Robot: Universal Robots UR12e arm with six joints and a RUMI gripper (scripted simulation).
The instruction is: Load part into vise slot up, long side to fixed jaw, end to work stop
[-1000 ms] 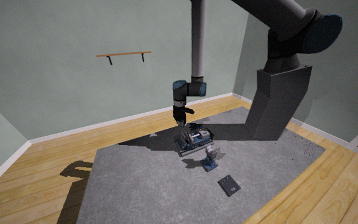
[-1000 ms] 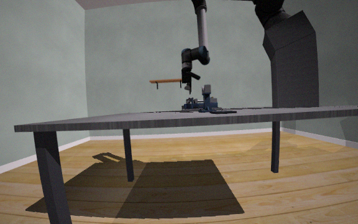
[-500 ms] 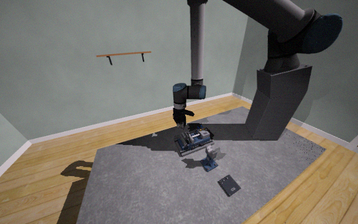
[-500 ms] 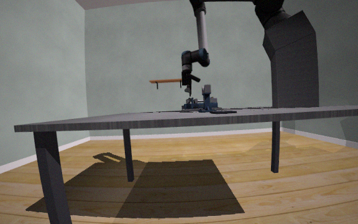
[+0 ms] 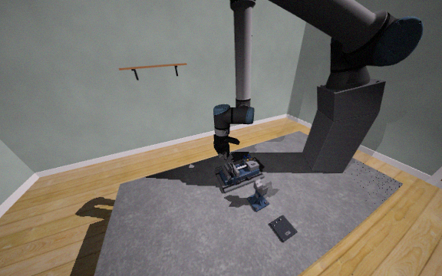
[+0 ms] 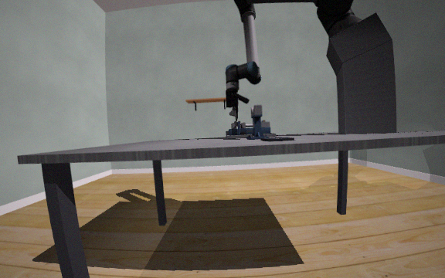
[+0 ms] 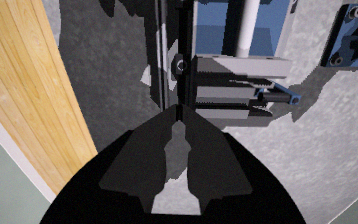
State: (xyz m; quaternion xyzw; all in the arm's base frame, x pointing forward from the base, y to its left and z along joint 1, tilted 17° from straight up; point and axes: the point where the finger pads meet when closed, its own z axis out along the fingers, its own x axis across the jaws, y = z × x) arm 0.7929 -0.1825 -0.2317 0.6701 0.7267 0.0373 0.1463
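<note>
My gripper [image 5: 226, 156] [image 6: 236, 120] [image 7: 179, 105] is shut, with nothing between its fingertips. It points down beside the vise [image 5: 240, 177] [image 7: 237, 37], close to the jaw area, on the side away from the work stop [image 7: 276, 97]. The white rod [image 7: 248, 27] leads to a grey jaw [image 7: 250, 67]. Beyond that jaw lie light strips with a dark groove between them, likely the part [image 7: 222, 93] with its slot up. Its contact with the fixed jaw and the stop cannot be told. The infeed plate [image 5: 282, 229] bears no block.
The V-block [image 5: 260, 185] [image 6: 256, 111] stands on a blue-based post between the vise and the infeed plate. Its blue foot [image 7: 334, 47] shows at the wrist view's upper right. Dark rails [image 7: 163, 55] run along the vise's side, near the fingers. The table edge is to the left in the wrist view.
</note>
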